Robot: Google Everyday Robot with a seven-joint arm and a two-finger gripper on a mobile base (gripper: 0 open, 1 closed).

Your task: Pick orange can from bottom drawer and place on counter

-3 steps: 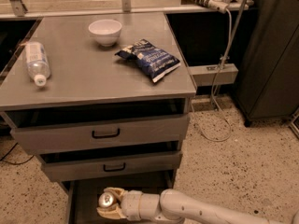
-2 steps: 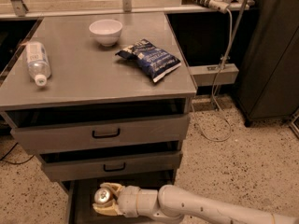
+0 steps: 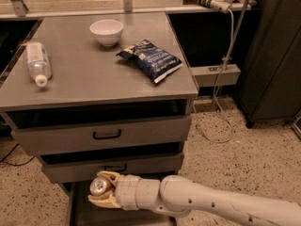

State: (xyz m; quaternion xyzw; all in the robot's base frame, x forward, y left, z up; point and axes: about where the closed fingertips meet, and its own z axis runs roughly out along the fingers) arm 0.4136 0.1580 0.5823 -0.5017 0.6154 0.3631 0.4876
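Observation:
The orange can (image 3: 99,186), its silver top facing the camera, sits between the pale fingers (image 3: 106,202) of my gripper (image 3: 101,189). The gripper is shut on it and holds it above the open bottom drawer (image 3: 83,212), just below the front of the middle drawer (image 3: 113,168). My white arm (image 3: 211,206) reaches in from the lower right. The grey counter (image 3: 89,74) lies above, well apart from the can.
On the counter lie a clear plastic bottle (image 3: 36,62) at the left, a white bowl (image 3: 106,32) at the back and a blue chip bag (image 3: 151,60) at the right. The top drawer (image 3: 106,134) shows a black handle. Speckled floor and a dark cabinet (image 3: 273,55) are at the right.
The gripper with the can has moved left and risen, out of the drawer toward the middle drawer's front.

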